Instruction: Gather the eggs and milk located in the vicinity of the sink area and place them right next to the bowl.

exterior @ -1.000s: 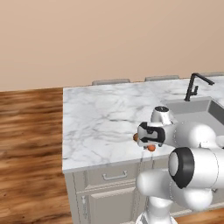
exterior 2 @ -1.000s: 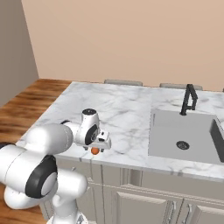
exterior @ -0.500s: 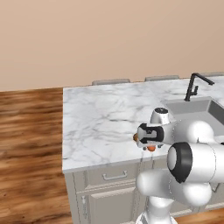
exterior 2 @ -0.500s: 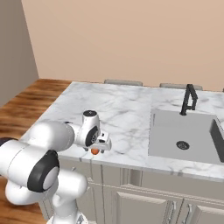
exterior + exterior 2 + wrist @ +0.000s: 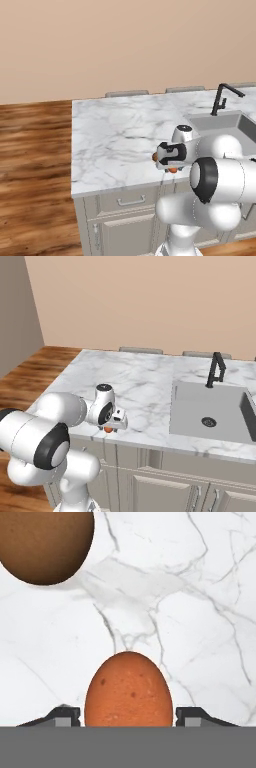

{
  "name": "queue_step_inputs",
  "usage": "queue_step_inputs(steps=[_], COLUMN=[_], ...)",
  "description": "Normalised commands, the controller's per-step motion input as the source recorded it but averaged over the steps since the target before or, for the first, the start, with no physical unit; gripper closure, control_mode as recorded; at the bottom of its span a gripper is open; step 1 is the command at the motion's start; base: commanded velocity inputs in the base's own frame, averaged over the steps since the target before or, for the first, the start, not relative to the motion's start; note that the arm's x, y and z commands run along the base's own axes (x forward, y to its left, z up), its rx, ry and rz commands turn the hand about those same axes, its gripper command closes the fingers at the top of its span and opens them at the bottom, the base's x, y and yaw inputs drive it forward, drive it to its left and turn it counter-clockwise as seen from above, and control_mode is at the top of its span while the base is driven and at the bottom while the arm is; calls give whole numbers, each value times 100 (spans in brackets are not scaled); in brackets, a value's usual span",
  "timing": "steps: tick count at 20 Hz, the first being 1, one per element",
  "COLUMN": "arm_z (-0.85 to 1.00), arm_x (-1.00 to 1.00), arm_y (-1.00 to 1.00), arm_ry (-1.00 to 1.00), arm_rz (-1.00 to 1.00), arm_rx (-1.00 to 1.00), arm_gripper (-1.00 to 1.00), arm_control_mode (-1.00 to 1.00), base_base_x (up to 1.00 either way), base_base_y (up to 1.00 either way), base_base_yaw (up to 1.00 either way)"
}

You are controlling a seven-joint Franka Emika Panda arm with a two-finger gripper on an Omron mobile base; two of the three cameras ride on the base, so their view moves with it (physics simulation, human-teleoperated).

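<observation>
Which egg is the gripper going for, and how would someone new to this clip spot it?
Start at the white marble counter, left of the sink, and go to its front edge where the gripper reaches down. The orange-red egg lies on the marble between the two dark fingertips. Its neighbour, the brown egg, is darker and lies clear of the fingers.

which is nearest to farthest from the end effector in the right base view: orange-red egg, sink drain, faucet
1. Orange-red egg: right at the end effector, near the counter's front edge.
2. Sink drain: off to the right, in the basin floor.
3. Faucet: farthest, behind the basin at the back.
</observation>
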Motion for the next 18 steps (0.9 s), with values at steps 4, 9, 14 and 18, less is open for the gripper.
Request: queue_step_inputs(steps=[4,9,14,18], arm_z=[0,0,56,92], arm_x=[0,0,-28,-71], arm_y=[0,0,10,0], arm_ry=[0,0,12,8], arm_rz=[0,0,-5,-5], arm_rx=[0,0,0,0], arm_gripper=[100,100,100,100], arm_control_mode=[-100,-100,-100,-100], base_base_x=[0,0,0,0], base_base_y=[0,0,0,0], base_base_yaw=[0,0,0,0])
